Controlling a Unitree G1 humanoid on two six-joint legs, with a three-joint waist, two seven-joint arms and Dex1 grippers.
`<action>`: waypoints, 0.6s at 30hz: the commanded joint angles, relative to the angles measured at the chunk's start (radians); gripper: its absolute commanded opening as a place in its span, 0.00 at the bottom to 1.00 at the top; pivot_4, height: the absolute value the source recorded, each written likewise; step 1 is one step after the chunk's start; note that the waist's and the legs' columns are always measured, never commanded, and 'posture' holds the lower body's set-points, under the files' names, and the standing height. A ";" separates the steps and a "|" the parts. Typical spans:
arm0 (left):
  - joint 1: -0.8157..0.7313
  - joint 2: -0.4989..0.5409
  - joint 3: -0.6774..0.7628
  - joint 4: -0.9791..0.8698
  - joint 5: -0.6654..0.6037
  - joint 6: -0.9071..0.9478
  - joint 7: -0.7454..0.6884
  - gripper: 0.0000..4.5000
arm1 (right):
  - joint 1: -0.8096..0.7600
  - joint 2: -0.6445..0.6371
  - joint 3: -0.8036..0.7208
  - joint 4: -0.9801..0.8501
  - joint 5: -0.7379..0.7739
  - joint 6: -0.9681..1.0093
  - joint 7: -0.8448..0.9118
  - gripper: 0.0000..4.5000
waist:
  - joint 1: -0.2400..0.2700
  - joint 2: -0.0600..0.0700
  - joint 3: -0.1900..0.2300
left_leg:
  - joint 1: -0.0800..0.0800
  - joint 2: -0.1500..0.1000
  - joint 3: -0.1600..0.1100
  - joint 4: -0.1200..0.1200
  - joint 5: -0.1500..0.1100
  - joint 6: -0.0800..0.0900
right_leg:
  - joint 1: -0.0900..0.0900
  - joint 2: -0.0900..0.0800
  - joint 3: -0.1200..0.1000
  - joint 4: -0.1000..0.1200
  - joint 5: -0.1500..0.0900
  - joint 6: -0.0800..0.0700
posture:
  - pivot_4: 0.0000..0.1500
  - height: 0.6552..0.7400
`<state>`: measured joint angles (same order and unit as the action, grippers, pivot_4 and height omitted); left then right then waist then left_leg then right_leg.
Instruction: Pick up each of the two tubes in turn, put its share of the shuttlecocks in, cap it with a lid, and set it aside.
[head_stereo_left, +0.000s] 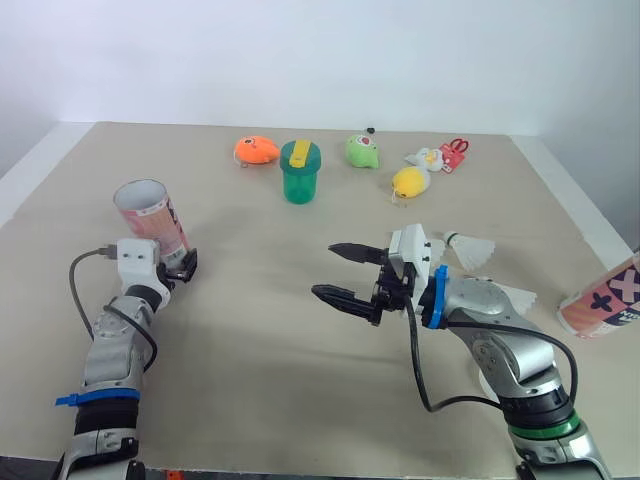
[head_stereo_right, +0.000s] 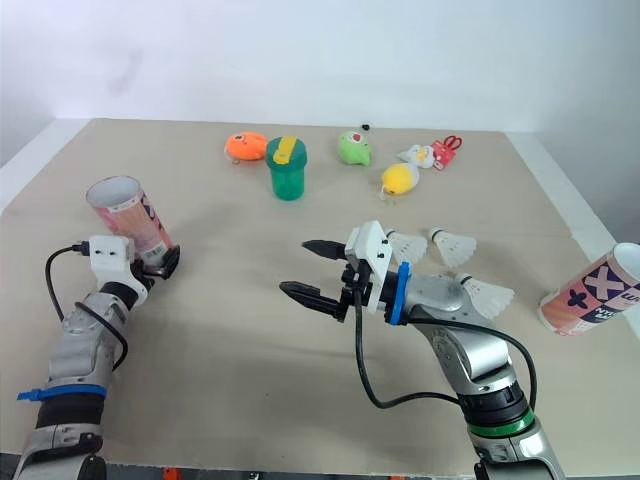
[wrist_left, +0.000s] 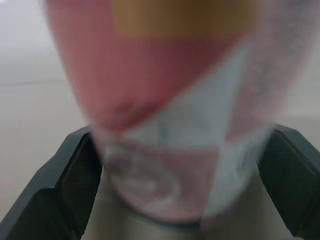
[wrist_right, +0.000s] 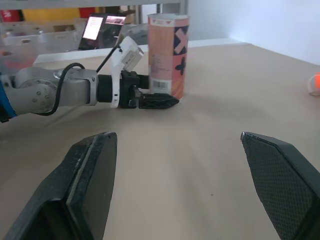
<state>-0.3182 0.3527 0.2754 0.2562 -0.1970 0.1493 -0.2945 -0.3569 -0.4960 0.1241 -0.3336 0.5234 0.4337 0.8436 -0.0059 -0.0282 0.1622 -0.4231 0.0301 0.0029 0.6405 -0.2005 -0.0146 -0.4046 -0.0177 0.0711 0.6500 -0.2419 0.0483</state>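
A pink-and-white tube (head_stereo_left: 150, 212) with an open top stands at the table's left. My left gripper (head_stereo_left: 181, 263) is shut on its base, and the fingers (wrist_left: 65, 190) press both sides of it in the left wrist view. My right gripper (head_stereo_left: 345, 272) is open and holds nothing, hovering over the middle of the table and pointing left toward that tube (wrist_right: 168, 54). Behind my right wrist lie three white shuttlecocks (head_stereo_right: 455, 243) (head_stereo_right: 405, 243) (head_stereo_right: 487, 293). A second pink tube (head_stereo_left: 603, 300) stands upright at the table's right edge.
Along the back of the table sit an orange toy fish (head_stereo_left: 256, 150), a green cup with a yellow lid (head_stereo_left: 299, 172), a green frog toy (head_stereo_left: 362, 151), a yellow duck (head_stereo_left: 411, 181), a white toy (head_stereo_left: 428, 158) and red scissors (head_stereo_left: 457, 150).
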 joint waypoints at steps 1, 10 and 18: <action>-0.029 0.014 0.007 0.066 -0.008 -0.027 -0.016 1.00 | 0.008 0.008 -0.022 -0.033 0.006 -0.006 -0.013 0.94 | -0.001 0.000 0.000 | 0.000 0.000 0.000 0.000 0.000 0.000 | 0.000 0.000 0.000 0.000 0.000 0.000 | 1.00 1.00; -0.059 0.017 0.003 0.131 -0.009 -0.064 -0.025 0.95 | 0.023 0.013 -0.021 -0.055 0.009 0.005 -0.031 0.98 | -0.001 0.000 0.000 | 0.000 0.000 0.000 0.000 0.002 0.000 | 0.000 0.000 0.000 0.000 0.001 0.002 | 1.00 1.00; -0.024 0.025 -0.009 0.081 -0.004 -0.071 -0.037 0.76 | 0.065 0.031 -0.049 -0.060 -0.030 -0.042 -0.097 1.00 | -0.002 0.000 0.000 | 0.000 0.000 0.000 0.000 0.002 0.000 | 0.000 0.000 0.000 0.000 0.002 0.001 | 1.00 1.00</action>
<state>-0.3648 0.3665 0.2738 0.3550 -0.2041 0.0822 -0.3187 -0.3056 -0.4754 0.1115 -0.3512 0.5114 0.4325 0.7798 -0.0077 -0.0282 0.1618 -0.4229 0.0304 0.0033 0.6399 -0.1985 -0.0150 -0.4048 -0.0181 0.0714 0.6501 -0.2401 0.0491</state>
